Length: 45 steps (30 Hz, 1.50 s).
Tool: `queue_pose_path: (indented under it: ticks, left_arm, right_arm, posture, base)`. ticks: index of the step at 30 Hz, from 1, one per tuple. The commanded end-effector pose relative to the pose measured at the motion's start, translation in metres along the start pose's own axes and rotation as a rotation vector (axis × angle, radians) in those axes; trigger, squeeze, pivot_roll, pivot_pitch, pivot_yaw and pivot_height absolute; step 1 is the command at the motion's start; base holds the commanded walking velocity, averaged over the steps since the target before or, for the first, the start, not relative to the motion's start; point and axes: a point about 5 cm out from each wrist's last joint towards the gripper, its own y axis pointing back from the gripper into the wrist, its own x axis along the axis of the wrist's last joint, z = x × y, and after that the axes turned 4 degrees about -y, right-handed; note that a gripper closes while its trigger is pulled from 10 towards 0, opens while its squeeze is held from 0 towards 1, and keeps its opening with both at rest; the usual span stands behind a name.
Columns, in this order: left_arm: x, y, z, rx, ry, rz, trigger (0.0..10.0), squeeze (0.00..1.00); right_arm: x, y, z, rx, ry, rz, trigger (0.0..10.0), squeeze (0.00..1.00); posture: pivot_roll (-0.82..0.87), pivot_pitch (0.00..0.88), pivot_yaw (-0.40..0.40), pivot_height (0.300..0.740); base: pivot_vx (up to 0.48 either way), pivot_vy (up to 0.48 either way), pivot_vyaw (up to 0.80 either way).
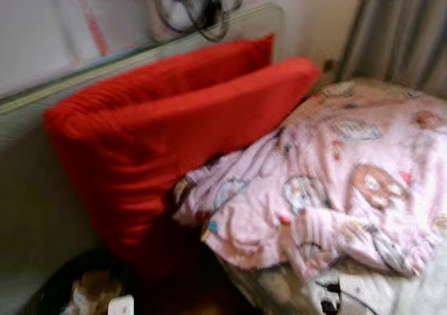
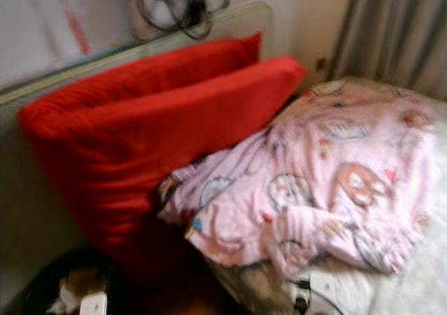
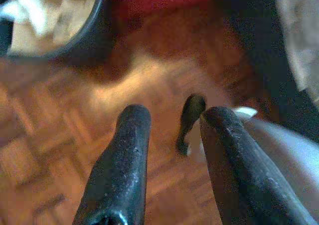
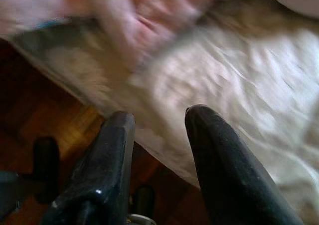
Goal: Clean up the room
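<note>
red was the first thing to notice: one big red cushion, folded over, stood on edge against the wall, leaning on the side of the bed (image 4: 234,110). a pink blanket (image 1: 335,182) with cartoon prints lay crumpled on the bed, its near edge hanging over the corner and touching the cushion. down on the parquet floor (image 3: 60,150), beside the cushion, stood a dark bin (image 3: 75,35) with some pale paper inside.

the left gripper (image 3: 172,117) hung low over the floor with its fingers a little apart, holding nothing. the right gripper (image 4: 159,117) was near the edge of the mattress, also parted and empty.

i think the robot was in the approach step, choosing what to tidy. the blanket seemed the most probable target. the next move would ask to bring a gripper up to the hanging edge and pinch a fold firmly, because soft cloth slips easily.
</note>
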Motion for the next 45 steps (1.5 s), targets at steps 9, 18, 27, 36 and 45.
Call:
queue_pose_path:
  ticks: [9,18,27,36,45]
  left_arm:
    - [0.0,0.0,0.003,-0.011,0.002,-0.004,10.0,0.0]
    - [-0.01,0.003,0.0,-0.017,-0.007,-0.009,10.0,0.0]
    - [-0.005,0.001,0.009,-0.033,-0.015,-0.004,10.0,0.0]
    - [-0.008,0.001,0.012,-0.041,-0.016,-0.014,10.0,0.0]
    - [-0.001,-0.001,0.014,-0.048,-0.034,0.005,10.0,0.0]
  right_arm:
    - [-0.004,0.002,0.009,-0.031,-0.041,-0.005,10.0,0.0]
    - [-0.004,0.002,0.009,-0.03,-0.045,0.001,10.0,0.0]
    - [-0.011,0.003,0.007,-0.019,-0.026,-0.017,10.0,0.0]
    - [-0.015,0.004,0.008,-0.017,-0.016,-0.027,10.0,0.0]
    - [-0.009,0.004,0.014,-0.046,-0.052,-0.01,10.0,0.0]
  posture:
    - [-0.01,0.0,0.019,0.74]
    - [-0.01,0.0,0.033,0.74]
    - [-0.02,0.0,0.033,0.74]
    - [-0.01,0.0,0.038,0.74]
    - [0.01,0.0,0.034,0.74]
  base:
    - [0.0,0.0,0.09]
    - [0.0,0.0,0.0]
    - [0.0,0.0,0.0]
    - [0.0,0.0,0.0]
    - [0.0,0.0,0.0]
